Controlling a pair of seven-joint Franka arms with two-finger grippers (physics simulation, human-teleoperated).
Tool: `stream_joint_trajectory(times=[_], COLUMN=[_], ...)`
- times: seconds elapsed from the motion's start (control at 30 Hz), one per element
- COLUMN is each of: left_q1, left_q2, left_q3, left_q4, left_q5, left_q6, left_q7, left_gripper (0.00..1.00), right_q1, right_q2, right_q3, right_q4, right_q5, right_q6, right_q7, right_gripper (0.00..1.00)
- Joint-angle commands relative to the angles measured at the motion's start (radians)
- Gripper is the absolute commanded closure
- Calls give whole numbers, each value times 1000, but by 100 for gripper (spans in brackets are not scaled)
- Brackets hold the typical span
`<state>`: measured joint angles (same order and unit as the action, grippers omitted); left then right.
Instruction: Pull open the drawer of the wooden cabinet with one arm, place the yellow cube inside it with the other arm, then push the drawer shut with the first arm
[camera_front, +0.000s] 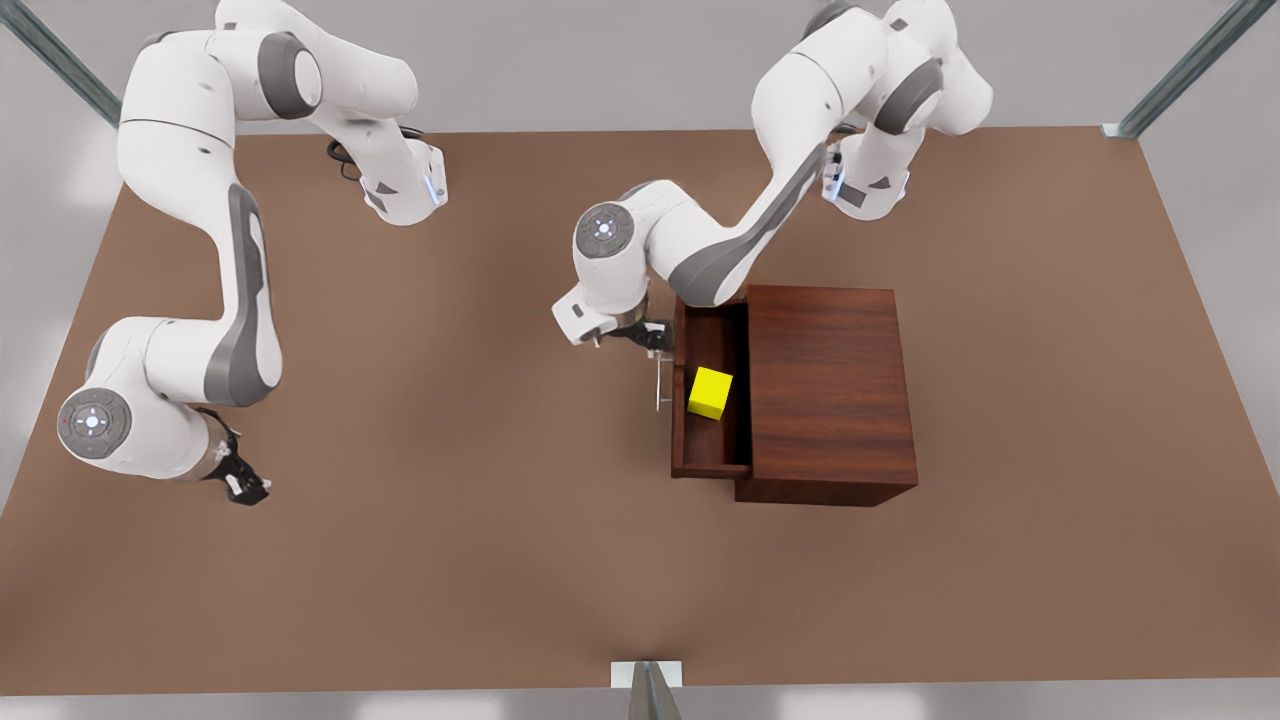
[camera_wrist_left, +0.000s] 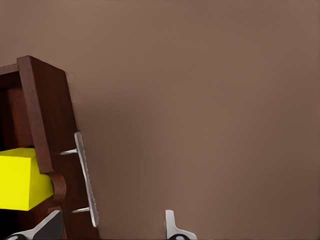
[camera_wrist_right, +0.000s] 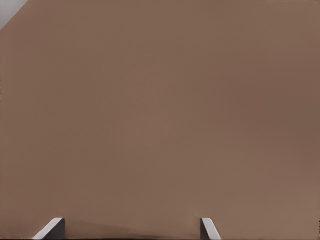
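I see even, soft light from above, fairly bright, with no glare on the desk (camera_front: 400, 560). Shadows are faint: a soft one hugs the cabinet (camera_front: 830, 390), and the drawer (camera_front: 712, 452) is dark inside. Edges look slightly smeared in the wrist views.

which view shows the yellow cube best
The front view: the whole yellow cube sits in the open drawer of the cabinet, with the open left gripper at the handle. The left wrist view catches only part of the cube, cut off by the left edge of the picture. The right wrist view looks at bare table.
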<state>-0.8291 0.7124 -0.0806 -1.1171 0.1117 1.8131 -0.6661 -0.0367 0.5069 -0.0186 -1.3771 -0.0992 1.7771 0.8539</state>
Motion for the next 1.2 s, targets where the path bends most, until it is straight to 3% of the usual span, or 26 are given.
stream_joint_trajectory(times=[0.0, 0.3, 0.67, 1.17], left_q1=[-39, -25, -18, 108], left_q2=[55, 157, 119, 75], left_q3=[2, 44, 120, 147], left_q4=[33, 27, -44, -102], left_q5=[56, 57, 63, 54], left_q6=[212, 305, 111, 71], left_q7=[-753, -573, -356, -89], left_gripper=[0, 0, 0, 0], right_q1=[1, 4, 6, 6], right_q2=[-1, 16, 19, 18], right_q3=[-9, -9, -9, -9], right_q4=[0, 1, 1, 1], right_q5=[50, 50, 52, 52], right_q6=[8, 10, 10, 10], right_q7=[-877, -869, -869, -868], right_gripper=[0, 0, 0, 0])
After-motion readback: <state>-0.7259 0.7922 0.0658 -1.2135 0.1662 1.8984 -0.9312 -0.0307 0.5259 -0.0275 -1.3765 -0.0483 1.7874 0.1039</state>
